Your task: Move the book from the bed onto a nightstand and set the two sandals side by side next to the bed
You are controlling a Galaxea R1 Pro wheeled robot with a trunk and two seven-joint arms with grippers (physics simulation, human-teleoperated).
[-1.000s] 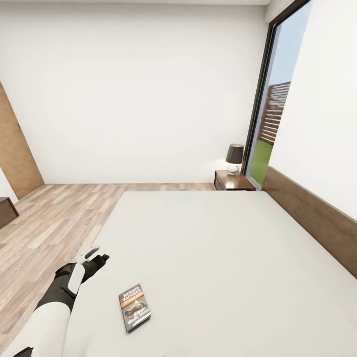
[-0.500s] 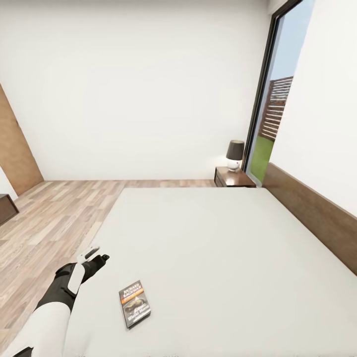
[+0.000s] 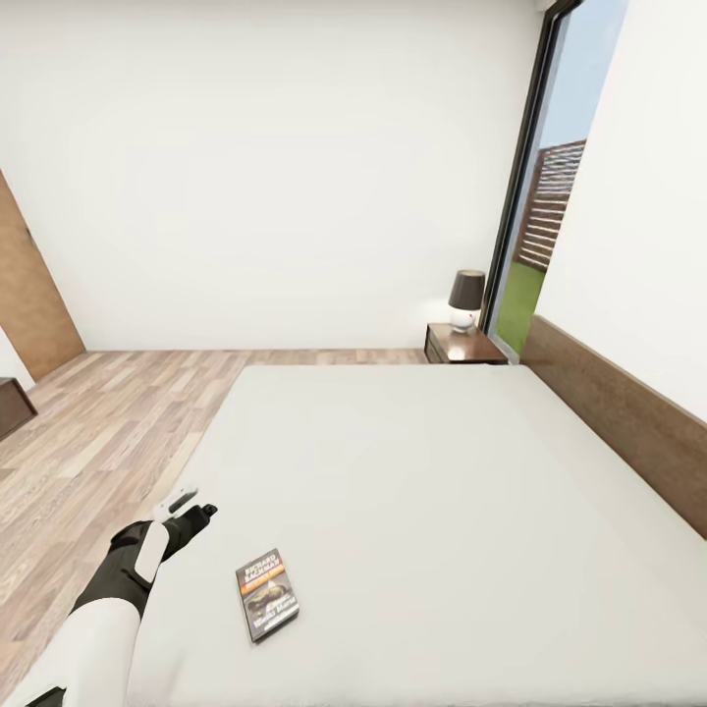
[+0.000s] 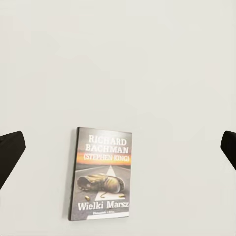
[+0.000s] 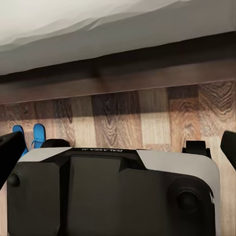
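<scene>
The book lies flat on the off-white mattress of the bed, near its front left corner, cover up. My left gripper hovers just left of the book, over the mattress edge. In the left wrist view the book sits between the gripper's spread dark fingertips, so my left gripper is open and holds nothing. The nightstand with its dark-shaded lamp stands beyond the bed's far right corner. My right gripper is open, pointing at the floor. Two blue sandals lie together by the dark bed frame.
My own base is close against the bed side. Wood-plank floor stretches left of the bed. A brown door is at far left, and a tall window stands behind the nightstand. The headboard runs along the right.
The whole picture has slid upward a little, so the camera moved. The book lies where it was on the mattress. My left arm holds the same pose.
</scene>
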